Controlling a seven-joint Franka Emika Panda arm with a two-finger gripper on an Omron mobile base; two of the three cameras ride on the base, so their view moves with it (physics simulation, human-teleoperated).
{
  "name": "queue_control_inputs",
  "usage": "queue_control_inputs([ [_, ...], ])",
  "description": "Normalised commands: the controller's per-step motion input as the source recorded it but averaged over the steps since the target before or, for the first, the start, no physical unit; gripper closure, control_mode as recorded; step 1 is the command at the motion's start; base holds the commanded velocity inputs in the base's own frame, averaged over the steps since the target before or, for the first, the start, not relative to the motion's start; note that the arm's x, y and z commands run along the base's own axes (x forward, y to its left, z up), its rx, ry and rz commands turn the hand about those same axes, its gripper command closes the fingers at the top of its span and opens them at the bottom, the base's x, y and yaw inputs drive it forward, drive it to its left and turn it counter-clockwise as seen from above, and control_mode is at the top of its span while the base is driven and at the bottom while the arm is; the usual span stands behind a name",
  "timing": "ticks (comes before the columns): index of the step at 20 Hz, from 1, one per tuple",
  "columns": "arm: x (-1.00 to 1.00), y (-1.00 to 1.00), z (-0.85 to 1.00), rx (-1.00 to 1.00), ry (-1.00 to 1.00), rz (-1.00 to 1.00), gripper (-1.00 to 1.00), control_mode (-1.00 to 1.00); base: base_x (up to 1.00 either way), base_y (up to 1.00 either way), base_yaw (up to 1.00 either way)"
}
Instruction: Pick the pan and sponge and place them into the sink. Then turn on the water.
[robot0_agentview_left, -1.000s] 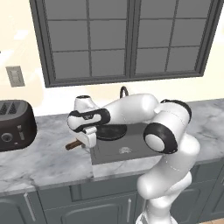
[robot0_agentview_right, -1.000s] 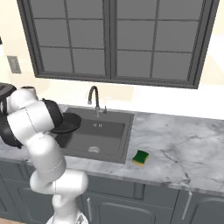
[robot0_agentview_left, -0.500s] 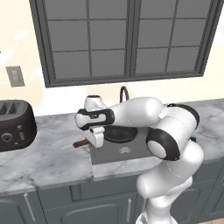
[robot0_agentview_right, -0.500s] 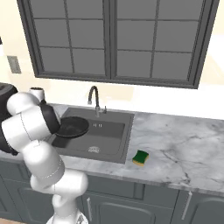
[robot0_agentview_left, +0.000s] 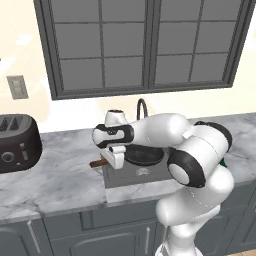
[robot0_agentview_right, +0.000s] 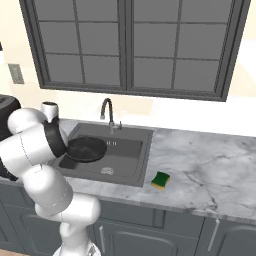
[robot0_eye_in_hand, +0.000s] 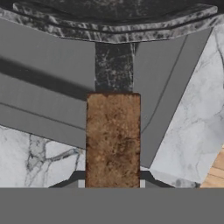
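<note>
The black pan (robot0_agentview_left: 145, 154) hangs level over the left half of the dark grey sink (robot0_agentview_left: 150, 175). Its brown wooden handle (robot0_agentview_left: 100, 163) sticks out over the sink's left rim. My gripper (robot0_agentview_left: 116, 158) is shut on that handle. In the hand view the handle (robot0_eye_in_hand: 113, 135) runs up between my fingertips (robot0_eye_in_hand: 77, 176) to the pan's rim (robot0_eye_in_hand: 113, 27), with my gripper (robot0_eye_in_hand: 113, 180) closed on it. From the right, the pan (robot0_agentview_right: 86, 149) sits above the basin (robot0_agentview_right: 122, 157), my arm hiding the handle. The yellow and green sponge (robot0_agentview_right: 160, 180) lies on the counter right of the sink. No water runs from the faucet (robot0_agentview_right: 106, 112).
A black toaster (robot0_agentview_left: 17, 142) stands on the marble counter (robot0_agentview_left: 55, 175) at far left, below a wall outlet (robot0_agentview_left: 17, 86). The gooseneck faucet (robot0_agentview_left: 142, 107) rises behind the basin under the window. Open counter (robot0_agentview_right: 210, 170) stretches right of the sponge.
The arm has carried the pan to the right, from the counter's edge to over the sink basin. The sponge has stayed put.
</note>
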Motion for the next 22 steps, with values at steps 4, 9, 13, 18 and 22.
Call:
queue_control_inputs([
  [4, 0.11, -0.17, -0.10, 0.06, 0.02, -0.01, 1.00, -1.00, 0.00, 0.00, 0.00],
  [9, 0.13, -0.19, -0.07, 0.04, 0.02, 0.00, 1.00, -1.00, 0.00, 0.00, 0.00],
  [13, 0.15, -0.17, -0.04, 0.00, 0.02, 0.00, 1.00, -1.00, 0.00, 0.00, 0.00],
  [18, 0.15, -0.13, -0.07, 0.00, 0.01, 0.00, 1.00, -1.00, 0.00, 0.00, 0.00],
  [22, 0.09, -0.10, -0.09, -0.01, -0.01, 0.00, 1.00, -1.00, 0.00, 0.00, 0.00],
])
